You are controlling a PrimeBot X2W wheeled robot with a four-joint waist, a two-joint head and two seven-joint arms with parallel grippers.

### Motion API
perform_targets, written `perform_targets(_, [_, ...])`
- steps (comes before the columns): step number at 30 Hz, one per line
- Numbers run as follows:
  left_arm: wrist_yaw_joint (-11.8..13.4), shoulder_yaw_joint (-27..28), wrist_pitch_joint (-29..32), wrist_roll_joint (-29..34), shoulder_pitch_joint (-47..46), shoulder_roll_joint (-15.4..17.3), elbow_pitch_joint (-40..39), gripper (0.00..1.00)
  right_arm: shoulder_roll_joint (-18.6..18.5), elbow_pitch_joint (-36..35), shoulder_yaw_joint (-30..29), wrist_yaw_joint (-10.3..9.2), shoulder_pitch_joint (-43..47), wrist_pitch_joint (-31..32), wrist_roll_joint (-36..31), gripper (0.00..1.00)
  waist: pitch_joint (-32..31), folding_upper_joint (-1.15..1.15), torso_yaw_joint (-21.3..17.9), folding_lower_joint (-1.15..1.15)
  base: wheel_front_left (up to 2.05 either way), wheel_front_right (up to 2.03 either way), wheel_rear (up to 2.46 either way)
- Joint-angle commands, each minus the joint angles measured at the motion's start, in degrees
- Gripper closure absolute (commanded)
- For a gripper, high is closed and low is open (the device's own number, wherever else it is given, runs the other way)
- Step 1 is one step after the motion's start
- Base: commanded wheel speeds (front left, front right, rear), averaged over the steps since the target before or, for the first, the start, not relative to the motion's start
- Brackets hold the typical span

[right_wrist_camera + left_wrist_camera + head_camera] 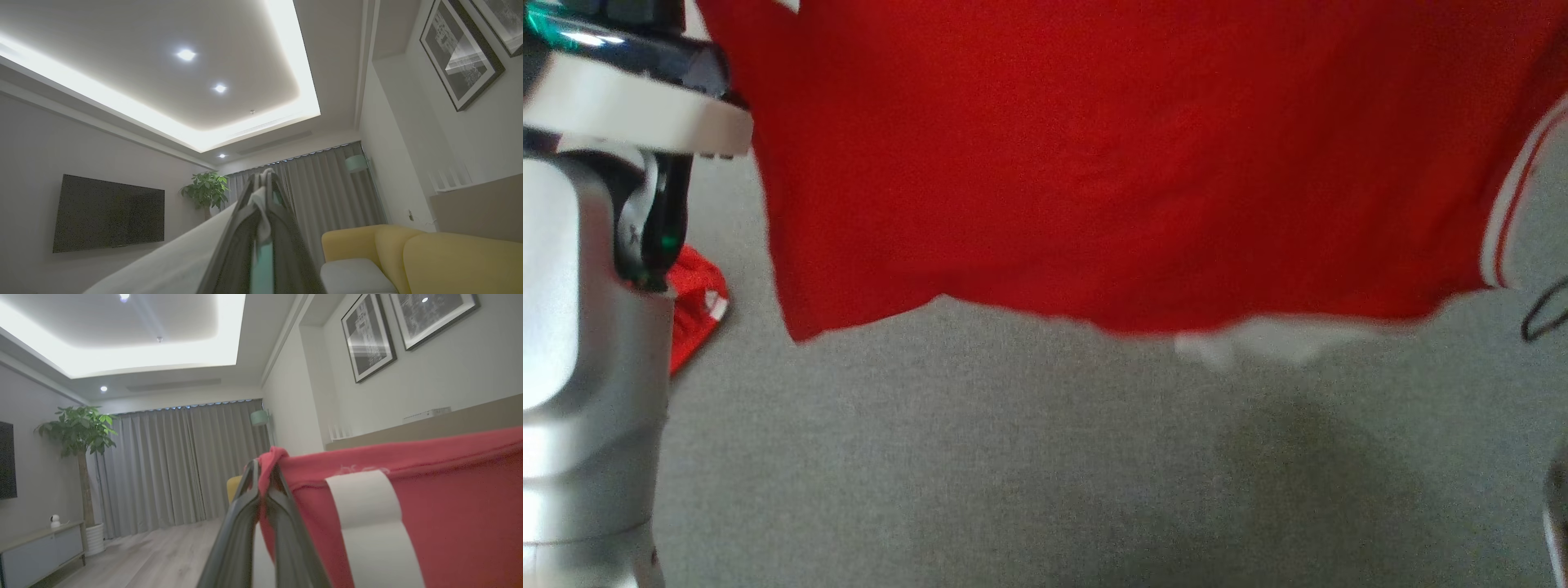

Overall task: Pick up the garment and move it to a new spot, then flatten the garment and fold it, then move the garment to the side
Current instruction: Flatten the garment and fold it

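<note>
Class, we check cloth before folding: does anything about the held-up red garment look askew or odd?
Yes. The red garment hangs unevenly: its lower edge is wavy, and a white patch pokes out below it. A red piece with white trim shows apart, low beside the left arm.

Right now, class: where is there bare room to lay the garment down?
Bare: the broad grey surface below the red garment, between the left forearm and the right edge. Crowded: red cloth beside the forearm, white fabric under the hem, black cable far right.
</note>
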Motion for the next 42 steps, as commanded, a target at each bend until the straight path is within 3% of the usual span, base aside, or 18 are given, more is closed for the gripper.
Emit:
perform_targets(1, [0.59, 2.1, 0.51, 0.17, -3.42, 2.2, -0.67, 1.0, 0.3, -0.07, 1.04, -0.04, -2.88, 0.6, -0.94, 1.0, 3.02, 0.0, -0.06, 0.0, 0.0, 0.0, 0.0])
perform_targets(6, [2.44, 1.87, -2.06, 2.41, -8.76, 1.84, 5.7, 1.0, 0.89, 9.48, 1.84, -0.04, -12.82, -1.36, -5.35, 1.0, 9.29, 0.0, -0.26, 0.0, 0.0, 0.0, 0.0])
perform_targets(12, [4.81, 1.12, -11.14, 5.91, -18.48, 0.45, 12.9, 1.0, 0.52, 18.72, 1.15, -0.04, -26.23, -9.59, -9.96, 1.0, 14.43, 0.0, -0.96, 0.0, 0.0, 0.0, 0.0])
perform_targets(18, [6.01, 1.99, -16.55, 5.39, -19.35, -0.44, 18.63, 1.0, 0.29, 24.09, 2.59, -0.04, -27.95, -12.5, -8.07, 1.0, 15.49, 0.0, -2.57, 0.0, 0.0, 0.0, 0.0])
perform_targets(25, [6.61, 3.99, -19.39, 1.79, -3.01, -2.59, 24.48, 1.0, -1.2, 22.55, 9.13, -0.04, -7.94, -13.2, -0.81, 1.0, 14.82, 0.0, -5.17, 0.0, 0.0, 0.0, 0.0])
perform_targets(35, [5.36, 9.0, -20.12, -2.44, 21.81, -10.52, 28.88, 1.0, -0.07, 16.58, 10.69, -0.04, 27.55, -14.04, 9.06, 1.0, 12.55, 0.0, -8.14, 0.0, 0.0, 0.0, 0.0])
perform_targets(42, [4.7, 11.56, -20.13, -2.3, 33.48, -12.82, 26.96, 1.0, 0.96, 14.07, 12.28, -0.04, 41.34, -14.3, 10.83, 1.0, 8.05, 0.0, -8.52, 0.0, 0.0, 0.0, 0.0])
